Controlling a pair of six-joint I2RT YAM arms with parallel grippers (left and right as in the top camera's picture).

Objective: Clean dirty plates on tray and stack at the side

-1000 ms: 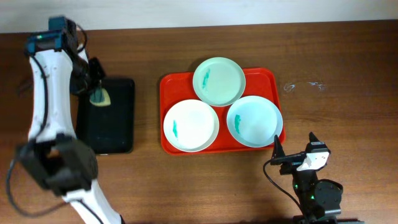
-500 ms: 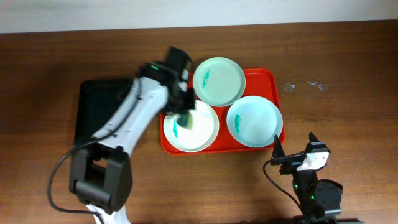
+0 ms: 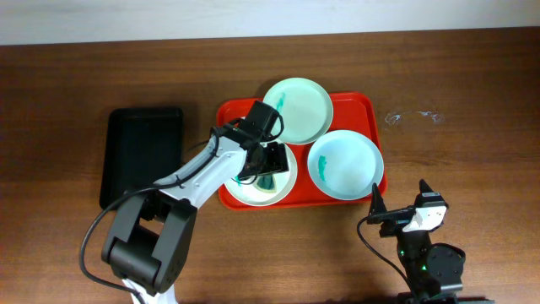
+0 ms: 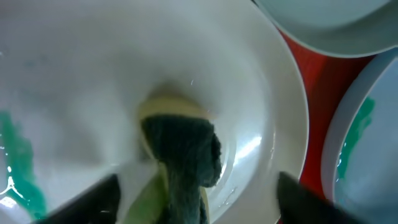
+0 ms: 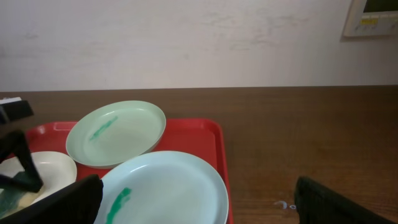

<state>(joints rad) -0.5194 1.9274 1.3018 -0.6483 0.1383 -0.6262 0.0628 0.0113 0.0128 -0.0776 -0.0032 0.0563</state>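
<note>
Three plates sit on the red tray (image 3: 359, 105), and none of them looks clean yet, so the task is at its very beginning. Furthest left, well apart from the tray, a black tray (image 3: 142, 156) lies bare on the table, and no plate has been stacked at either side. Next comes the white plate (image 3: 246, 192) on the tray's left half: the left gripper (image 3: 272, 162) hangs low over it with its fingers spread wide, holding nothing, and a green-and-yellow sponge (image 4: 183, 155) rests on the plate's floor between them. A teal smear (image 4: 18, 162) shows beside the sponge in the wrist view, so wiping here has hardly begun, if at all. Behind it the mint plate (image 3: 299, 110) overlaps its neighbours' rims and carries its own teal streak. On the tray's right half the light blue plate (image 3: 344, 165) is marked as well. Furthest right, off the tray and near the table's front edge, the right gripper (image 3: 399, 198) waits wide open and empty. By my reckoning all three wipes and the whole stacking are left to do.
</note>
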